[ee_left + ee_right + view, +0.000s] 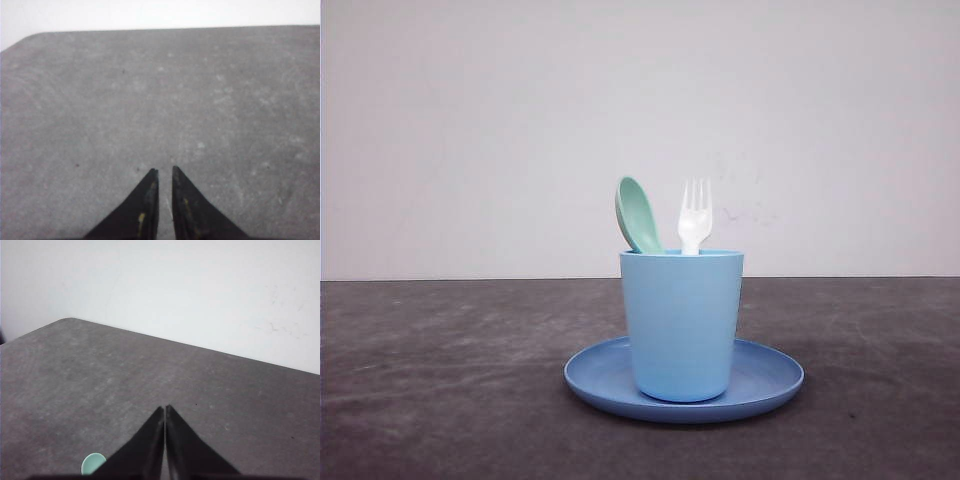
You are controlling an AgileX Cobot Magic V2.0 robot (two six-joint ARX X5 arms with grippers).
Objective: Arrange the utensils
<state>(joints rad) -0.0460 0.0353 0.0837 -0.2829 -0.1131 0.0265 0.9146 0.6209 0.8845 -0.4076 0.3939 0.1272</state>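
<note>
Plate [775, 385] holds the cup [682, 325]; spoon [638, 215] and fork [694, 218] already in, looks done. Both end effectors [165, 172] [165, 409] pinched together, empty.

A bare test bench, likely a lab: a plain dark grey table [440, 380] against a blank white wall [470, 120]

We see the mint-green spoon [638, 215] standing in the light blue cup [681, 325], bowl up and leaning left. Just beside it, on its right, the white fork [694, 218] stands upright, four tines pointing up.
</note>
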